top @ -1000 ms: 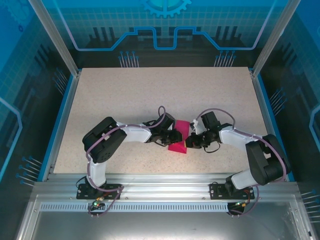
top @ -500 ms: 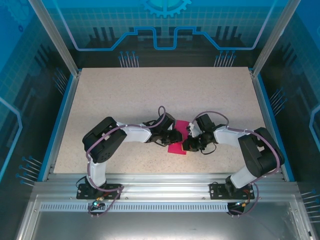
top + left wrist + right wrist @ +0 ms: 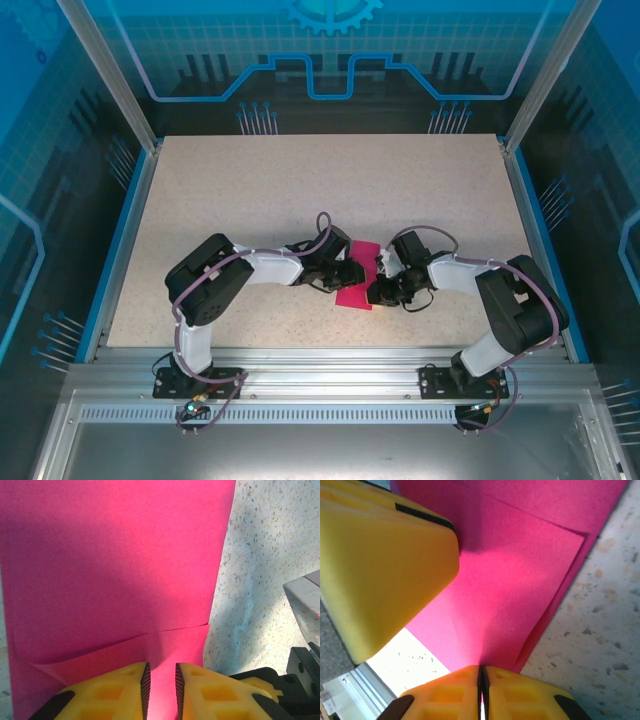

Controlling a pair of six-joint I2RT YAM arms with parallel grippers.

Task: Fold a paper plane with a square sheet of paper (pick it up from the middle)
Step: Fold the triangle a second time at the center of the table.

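**Ana:** Where is the pink paper (image 3: 115,555) lying?

**Ben:** Flat on the speckled table (image 3: 270,555), between the two grippers. From above they face each other tip to tip, low over it. Seen from the left gripper (image 3: 162,672), the paper spreads out ahead of the fingertips and off to their left. Bare table starts just to their right.

**Ana:** Is it a plain flat sheet?

**Ben:** No, it has been folded. Just ahead of the left fingertips a layer edge runs across at a slight slant, with a second layer on top.

**Ana:** How do the left gripper's jaws stand?

**Ben:** A narrow slit apart, with pink showing through the slit. The tips sit right over the paper. I cannot tell whether they grip anything or only rest on it.

**Ana:** And the right gripper (image 3: 481,672)?

**Ben:** Its yellow jaws are pressed together, leaving only a hairline seam. The paper runs straight into that seam, but the gripper is only pressing on it from above. From there the paper fans out ahead, and a stepped double edge runs off ahead and to the right. Beyond that edge is table. The left gripper sits close by, ahead and to the left of the right one, over the same paper.
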